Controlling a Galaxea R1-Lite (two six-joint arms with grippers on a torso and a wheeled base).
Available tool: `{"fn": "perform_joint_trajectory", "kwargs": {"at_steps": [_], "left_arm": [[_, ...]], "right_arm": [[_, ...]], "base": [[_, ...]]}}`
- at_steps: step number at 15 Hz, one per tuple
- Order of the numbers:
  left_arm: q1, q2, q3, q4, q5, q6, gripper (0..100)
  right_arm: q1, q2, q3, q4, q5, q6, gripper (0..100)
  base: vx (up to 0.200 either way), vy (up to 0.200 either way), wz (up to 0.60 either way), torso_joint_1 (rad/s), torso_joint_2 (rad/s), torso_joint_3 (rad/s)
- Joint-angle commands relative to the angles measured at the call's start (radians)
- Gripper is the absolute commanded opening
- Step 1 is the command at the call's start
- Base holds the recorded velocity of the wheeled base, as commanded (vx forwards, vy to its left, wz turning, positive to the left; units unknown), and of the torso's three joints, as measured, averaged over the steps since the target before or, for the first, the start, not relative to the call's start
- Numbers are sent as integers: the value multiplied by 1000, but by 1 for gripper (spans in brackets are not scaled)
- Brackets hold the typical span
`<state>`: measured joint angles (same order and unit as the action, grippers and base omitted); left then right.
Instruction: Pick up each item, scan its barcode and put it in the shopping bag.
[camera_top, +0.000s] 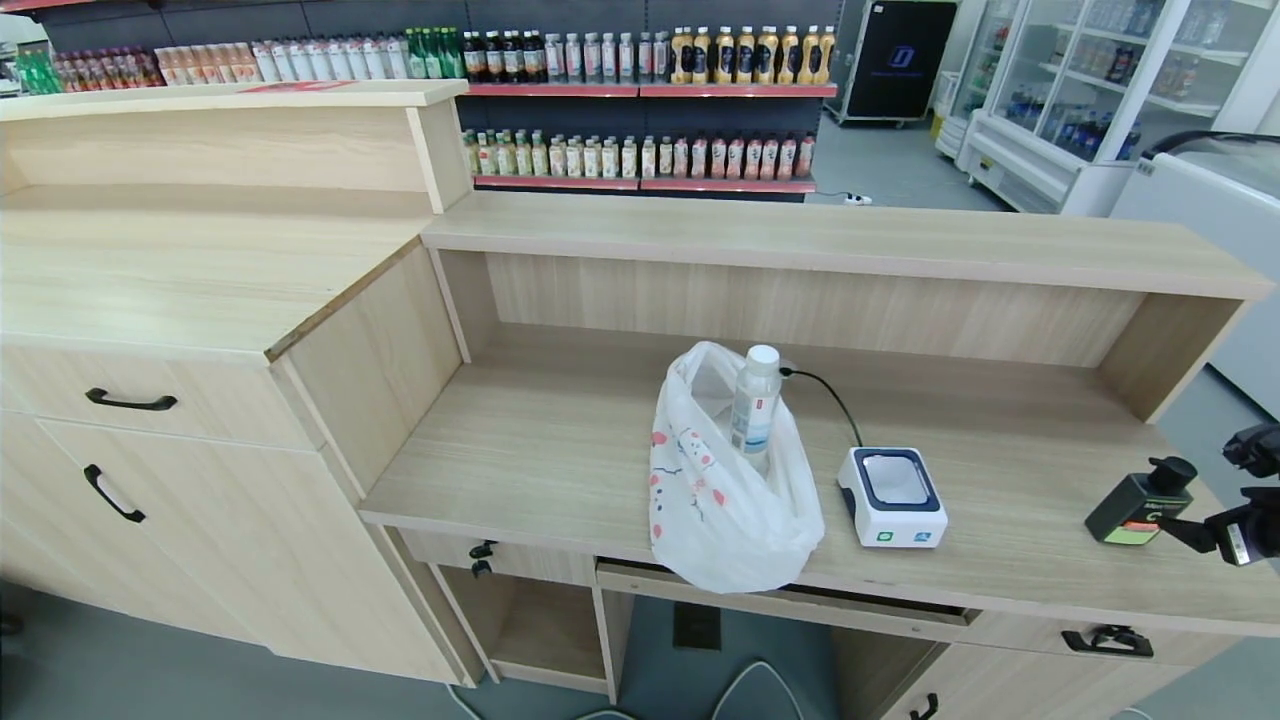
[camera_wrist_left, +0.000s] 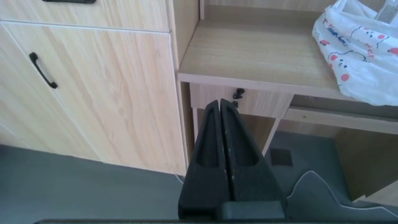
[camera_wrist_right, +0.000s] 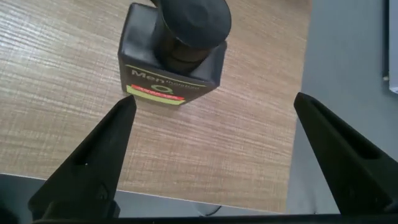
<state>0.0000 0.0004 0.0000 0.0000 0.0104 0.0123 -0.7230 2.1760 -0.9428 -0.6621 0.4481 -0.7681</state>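
Note:
A white plastic shopping bag (camera_top: 725, 500) with red and blue prints stands open on the wooden counter (camera_top: 560, 450). A clear bottle (camera_top: 756, 405) with a white cap stands upright inside it. A dark green pump bottle (camera_top: 1140, 500) stands near the counter's right end. My right gripper (camera_top: 1180, 528) is just to its right, open. In the right wrist view the pump bottle (camera_wrist_right: 171, 59) sits just beyond the spread fingertips of the right gripper (camera_wrist_right: 214, 102), untouched. My left gripper (camera_wrist_left: 219, 106) is shut on nothing, low in front of the counter, left of the bag (camera_wrist_left: 360, 50).
A white barcode scanner (camera_top: 892, 495) with a dark-framed window sits right of the bag, its black cable (camera_top: 835, 400) running back. A raised ledge (camera_top: 830, 240) overhangs the counter's rear. A taller cabinet (camera_top: 180, 300) stands at left. Drawers with black handles (camera_top: 1105, 640) lie below.

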Motion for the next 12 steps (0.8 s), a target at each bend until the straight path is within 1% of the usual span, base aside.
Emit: {"fn": "perform_joint_trajectory", "kwargs": {"at_steps": [1, 3, 6, 12], "left_arm": [[0, 0, 0, 0, 0, 0, 0], [0, 0, 0, 0, 0, 0, 0], [0, 0, 0, 0, 0, 0, 0], [0, 0, 0, 0, 0, 0, 0]], "right_arm": [[8, 38, -28, 1, 18, -7, 100], [11, 61, -67, 3, 54, -7, 100], [20, 88, -93, 4, 78, -7, 100], [76, 134, -122, 4, 84, -7, 100]], "base": [[0, 0, 0, 0, 0, 0], [0, 0, 0, 0, 0, 0], [0, 0, 0, 0, 0, 0], [0, 0, 0, 0, 0, 0]]}}
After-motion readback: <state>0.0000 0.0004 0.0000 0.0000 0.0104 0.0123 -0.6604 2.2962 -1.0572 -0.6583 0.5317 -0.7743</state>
